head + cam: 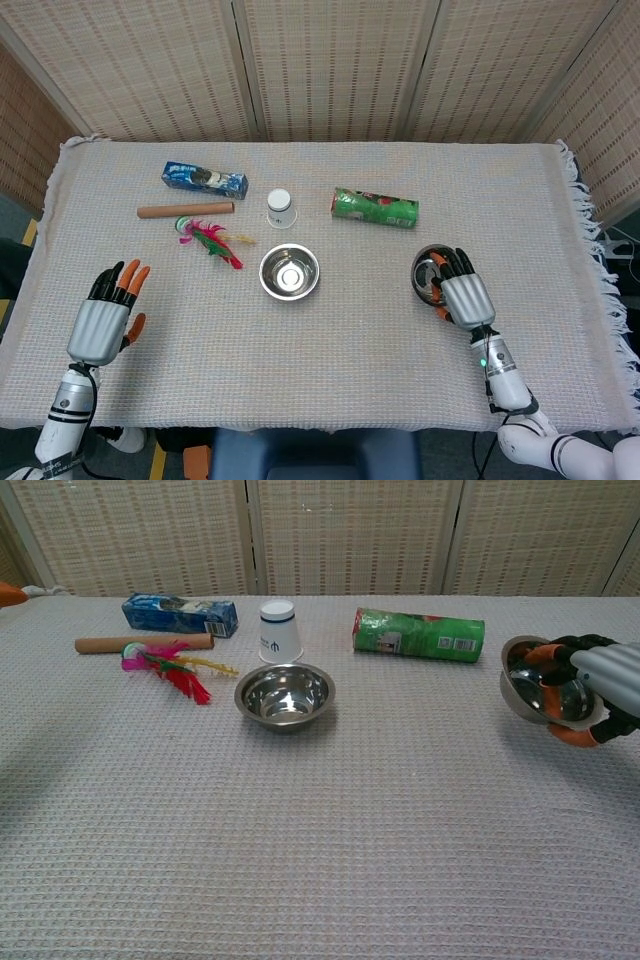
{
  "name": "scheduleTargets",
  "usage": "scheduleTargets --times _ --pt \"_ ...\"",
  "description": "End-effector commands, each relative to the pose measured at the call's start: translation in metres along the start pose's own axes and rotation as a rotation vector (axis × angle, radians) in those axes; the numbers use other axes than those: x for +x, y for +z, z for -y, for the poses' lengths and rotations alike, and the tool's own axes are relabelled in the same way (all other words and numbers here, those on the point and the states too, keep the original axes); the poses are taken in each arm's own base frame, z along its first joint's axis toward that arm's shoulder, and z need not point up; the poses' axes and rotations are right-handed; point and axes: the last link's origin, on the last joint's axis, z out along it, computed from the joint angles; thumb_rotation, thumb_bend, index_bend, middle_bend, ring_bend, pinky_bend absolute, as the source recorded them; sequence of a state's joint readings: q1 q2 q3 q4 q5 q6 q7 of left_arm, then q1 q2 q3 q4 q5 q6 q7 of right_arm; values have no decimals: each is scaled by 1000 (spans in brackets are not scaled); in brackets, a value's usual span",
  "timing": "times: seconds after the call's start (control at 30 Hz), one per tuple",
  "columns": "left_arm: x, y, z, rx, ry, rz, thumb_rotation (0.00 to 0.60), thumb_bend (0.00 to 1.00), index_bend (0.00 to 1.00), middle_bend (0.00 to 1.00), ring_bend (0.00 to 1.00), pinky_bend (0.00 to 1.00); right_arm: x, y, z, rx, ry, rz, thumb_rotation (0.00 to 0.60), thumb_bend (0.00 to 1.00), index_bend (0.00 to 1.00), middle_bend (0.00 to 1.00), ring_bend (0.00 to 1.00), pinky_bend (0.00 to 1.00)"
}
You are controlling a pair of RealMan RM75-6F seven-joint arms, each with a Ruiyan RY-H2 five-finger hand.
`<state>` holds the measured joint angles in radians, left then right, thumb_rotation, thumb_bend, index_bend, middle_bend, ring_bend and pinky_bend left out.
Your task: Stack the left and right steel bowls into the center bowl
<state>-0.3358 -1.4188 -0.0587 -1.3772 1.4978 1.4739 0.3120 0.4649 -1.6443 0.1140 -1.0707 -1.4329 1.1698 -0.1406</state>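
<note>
A steel bowl (290, 272) stands upright at the table's centre (285, 693). To its right, my right hand (462, 295) grips a second steel bowl (426, 272) by its near rim, with fingers inside and the thumb underneath. In the chest view this bowl (518, 685) is off the cloth and tipped, its opening facing up and right, in my right hand (600, 680). My left hand (105, 320) hovers open near the table's front left, holding nothing. Only an orange fingertip of the left hand (8, 592) shows at the chest view's left edge.
Behind the centre bowl stand an upturned white paper cup (280, 208) and a lying green tube (375, 208). At the back left lie a blue packet (204, 180), a brown stick (185, 210) and a pink feather toy (208, 240). A woven cloth (330, 370) covers the table.
</note>
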Motion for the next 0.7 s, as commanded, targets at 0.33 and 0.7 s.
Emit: scheduleTargets --times 0.33,0.7 --pt "3 -3 8 42 -16 -20 600 405 0 0 0 131 47 50 88 265 33 -73 600 391 741 135 0 24" --pt "16 -6 23 96 -13 -53 600 405 0 0 0 131 43 105 193 420 73 0 600 391 717 135 0 24"
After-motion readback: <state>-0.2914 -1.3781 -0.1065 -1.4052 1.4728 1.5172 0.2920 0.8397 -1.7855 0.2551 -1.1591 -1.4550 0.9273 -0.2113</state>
